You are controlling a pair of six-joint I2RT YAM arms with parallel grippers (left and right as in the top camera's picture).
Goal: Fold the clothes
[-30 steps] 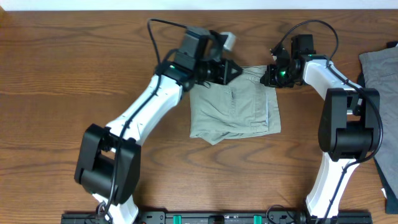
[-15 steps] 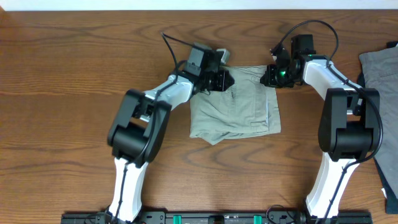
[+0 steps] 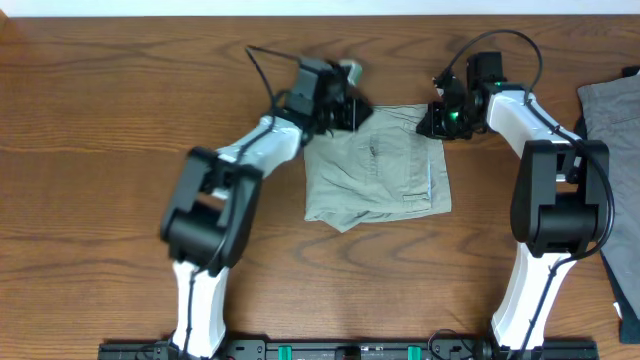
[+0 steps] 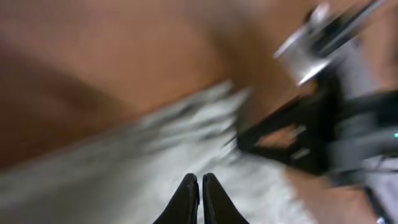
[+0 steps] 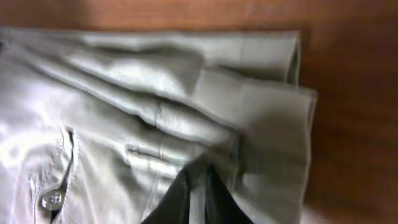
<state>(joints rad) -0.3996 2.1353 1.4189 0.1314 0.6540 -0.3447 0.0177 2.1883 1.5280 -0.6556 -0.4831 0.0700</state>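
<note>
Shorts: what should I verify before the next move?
1. Shorts folded compactly on the table: ok.
2. Left gripper jaws shut, nothing seen between them: ok.
3. Right gripper at the far right corner of the cloth, gripping or released: cannot tell.
4. Left wrist view sharp enough to guide by: not ok, blurred.
5. Grey garment apart from the folded pile: ok.

The khaki shorts (image 3: 378,175) lay folded into a rough rectangle on the worktop (image 3: 100,150), toward twelve o'clock from me, flat but softly wrinkled. A paler strip ran along their three o'clock edge, and the six o'clock edge bulged unevenly. Close up I saw stitched seams, layered edges and a small pale button (image 5: 53,199).
</note>
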